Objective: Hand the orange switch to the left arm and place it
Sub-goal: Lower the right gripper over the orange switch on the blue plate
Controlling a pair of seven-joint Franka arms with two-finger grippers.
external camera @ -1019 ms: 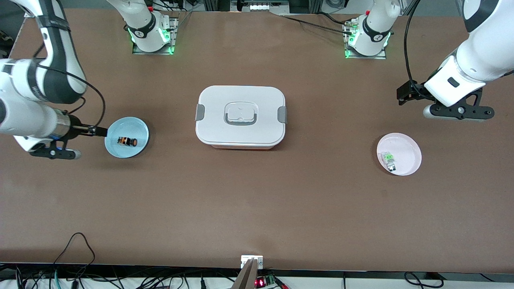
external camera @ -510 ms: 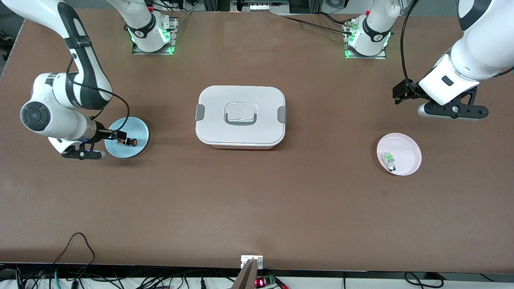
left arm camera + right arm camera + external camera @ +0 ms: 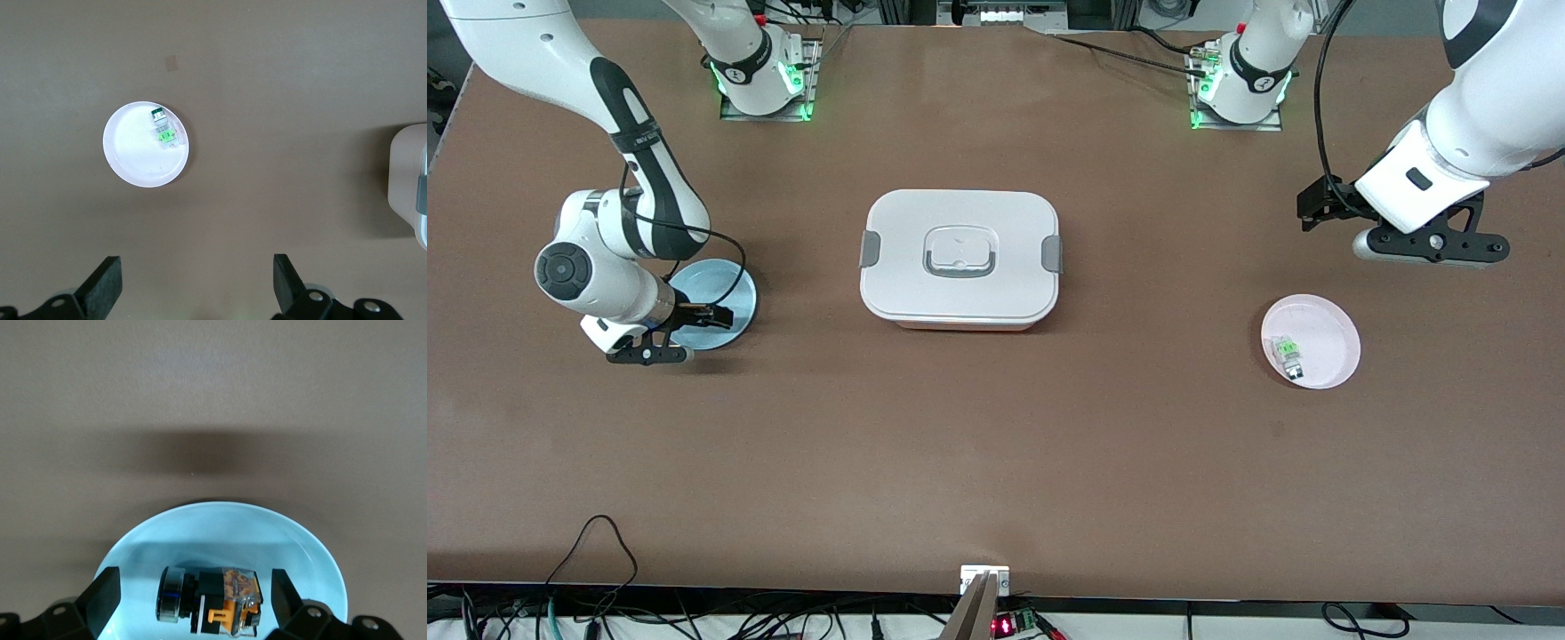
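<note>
The orange switch (image 3: 210,603) lies on its side on a light blue plate (image 3: 220,520), toward the right arm's end of the table. My right gripper (image 3: 193,587) is low over that plate, open. One finger stands on each side of the switch and neither touches it. In the front view the right gripper (image 3: 703,316) covers the switch on the blue plate (image 3: 734,289). The white box (image 3: 959,258) stands mid-table. My left gripper (image 3: 1430,251) hangs open and empty over bare table beside the pink plate (image 3: 1329,324). The left wrist view shows the left gripper (image 3: 195,280) with nothing between its fingers.
On the pink plate (image 3: 137,163) lies a small grey-white component with a green top (image 3: 1288,354), also in the left wrist view (image 3: 163,133). One edge of the box (image 3: 408,173) shows there. Both arm bases stand along the table edge farthest from the front camera.
The right arm has swung in over the blue plate and brought its open gripper down around the switch. The left arm shifted slightly, then held still.
</note>
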